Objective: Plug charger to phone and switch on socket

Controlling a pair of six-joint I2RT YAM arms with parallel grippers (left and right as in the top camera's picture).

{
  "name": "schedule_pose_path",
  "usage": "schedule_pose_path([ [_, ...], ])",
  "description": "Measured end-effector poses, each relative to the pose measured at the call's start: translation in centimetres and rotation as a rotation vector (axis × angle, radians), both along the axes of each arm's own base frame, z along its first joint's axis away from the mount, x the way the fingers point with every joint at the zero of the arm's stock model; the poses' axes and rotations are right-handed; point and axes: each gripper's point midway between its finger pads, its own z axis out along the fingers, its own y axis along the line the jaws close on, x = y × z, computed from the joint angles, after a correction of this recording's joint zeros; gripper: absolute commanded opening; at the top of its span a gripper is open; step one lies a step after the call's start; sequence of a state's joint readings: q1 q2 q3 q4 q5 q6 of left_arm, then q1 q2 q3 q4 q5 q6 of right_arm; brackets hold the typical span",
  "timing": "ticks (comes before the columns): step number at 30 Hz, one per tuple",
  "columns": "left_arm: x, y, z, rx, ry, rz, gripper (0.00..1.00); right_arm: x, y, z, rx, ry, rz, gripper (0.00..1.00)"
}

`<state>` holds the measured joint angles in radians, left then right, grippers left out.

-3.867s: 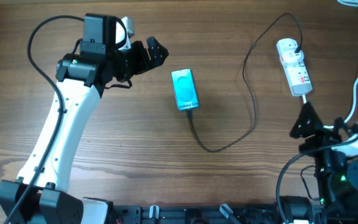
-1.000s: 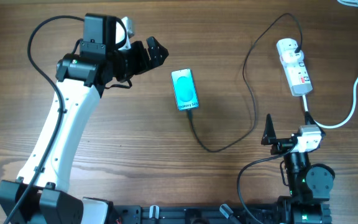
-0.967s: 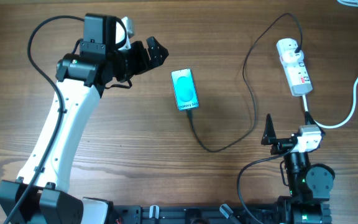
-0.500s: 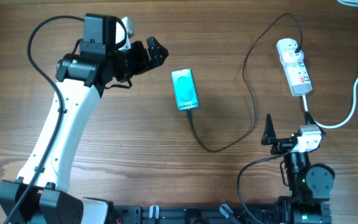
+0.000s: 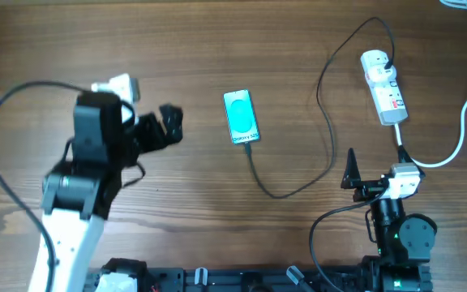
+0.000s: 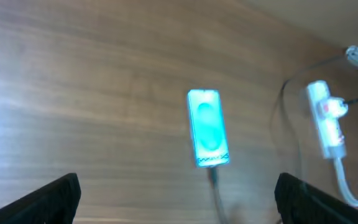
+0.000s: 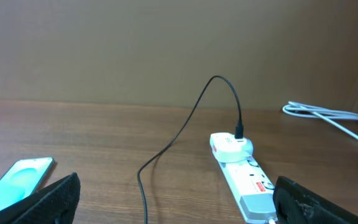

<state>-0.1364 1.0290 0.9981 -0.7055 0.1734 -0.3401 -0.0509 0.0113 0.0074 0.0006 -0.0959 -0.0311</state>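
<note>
The phone (image 5: pixel 241 116) lies flat mid-table, its cyan screen lit. The charger (image 5: pixel 331 138), a thin black cable, runs from the phone's near end in a loop to a plug on the socket (image 5: pixel 384 96), a white power strip at the far right. My left gripper (image 5: pixel 172 124) is open and empty, well left of the phone. My right gripper (image 5: pixel 352 169) is open and empty, near the strip's end. The left wrist view shows the phone (image 6: pixel 208 127) with the cable (image 6: pixel 214 180) at its end, and the strip (image 6: pixel 325 119). The right wrist view shows the strip (image 7: pixel 248 176), cable (image 7: pixel 185 124) and phone (image 7: pixel 14 185).
A thick white cord (image 5: pixel 463 122) runs from the strip's near end, curves right and leaves at the far right corner; it shows in the right wrist view (image 7: pixel 322 113) too. Bare wooden table (image 5: pixel 217 49) lies all round.
My left arm has pulled back from beside the phone toward the near left. The right arm left the strip's end earlier and has held still for the last second.
</note>
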Motion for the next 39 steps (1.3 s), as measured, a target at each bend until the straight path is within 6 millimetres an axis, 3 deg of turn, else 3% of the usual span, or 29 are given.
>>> schedule_pose_path([
  [1,-1.4,0.8,-1.5,0.027,-0.006,-0.016,1.00,0.0,0.0,0.0,0.000,0.000,0.000,1.00],
  [2,-1.9,1.0,-1.7,0.043,-0.014,-0.037,1.00,0.0,0.0,0.0,0.000,0.001,0.000,1.00],
  [6,-7.0,2.2,-1.2,0.096,-0.222,-0.063,1.00,0.0,0.0,0.0,0.000,0.001,0.000,1.00],
  [9,-9.8,3.5,-3.1,0.105,-0.257,-0.017,1.00,0.0,0.0,0.0,0.000,0.001,0.000,1.00],
  [14,-12.2,4.0,-0.2,0.112,-0.454,0.021,1.00,0.0,0.0,0.0,0.000,0.001,0.000,1.00],
  [19,-10.3,3.9,-2.8,0.109,-0.492,0.013,1.00,0.0,0.0,0.0,0.000,0.001,0.000,1.00],
  [22,-9.3,3.9,-1.9,0.117,-0.617,0.014,1.00,0.0,0.0,0.0,0.000,0.001,0.000,1.00],
  [25,-8.6,4.0,-2.6,0.119,-0.645,0.015,1.00,0.0,0.0,0.0,0.000,0.001,0.000,1.00],
  [32,-6.9,4.3,-0.1,0.142,-0.896,0.033,1.00,0.0,0.0,-0.1,0.000,0.002,0.000,1.00],
  [39,-6.2,5.7,-1.2,0.161,-0.941,0.115,1.00,0.0,0.0,-0.1,0.000,0.002,0.000,1.00],
])
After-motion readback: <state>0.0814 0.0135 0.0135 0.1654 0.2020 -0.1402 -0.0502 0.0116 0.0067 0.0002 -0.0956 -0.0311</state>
